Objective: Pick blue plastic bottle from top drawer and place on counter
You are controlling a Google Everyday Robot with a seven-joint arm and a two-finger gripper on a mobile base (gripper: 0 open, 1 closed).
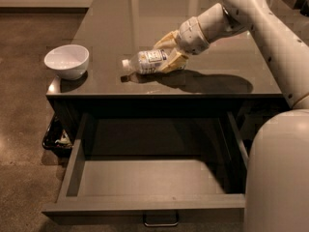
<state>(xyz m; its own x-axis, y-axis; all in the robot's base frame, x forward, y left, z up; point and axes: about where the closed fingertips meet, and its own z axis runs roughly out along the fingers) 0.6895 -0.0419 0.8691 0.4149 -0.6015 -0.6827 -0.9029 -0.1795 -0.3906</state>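
Between the jaws: the blue plastic bottle, lying on its side, white cap pointing away from the wrist. The gripper was clamped on the bottle's base end, one tan finger above it and the other below. This side grasp left label and cap clear.

Under the jaws lay the counter. The bottle was very low over it, shadow right beneath; contact could not be told.

Judged: set-down stage, the bottle held level so it could be laid flat rather than stood up.

Well beyond the cap, near the counter's corner, sat a white bowl, apart from the bottle. Below the jaws and nearer the camera, the top drawer stood pulled out, nothing on its floor, handle on its front.

Release looked the one step left. A round bottle on its side might roll.
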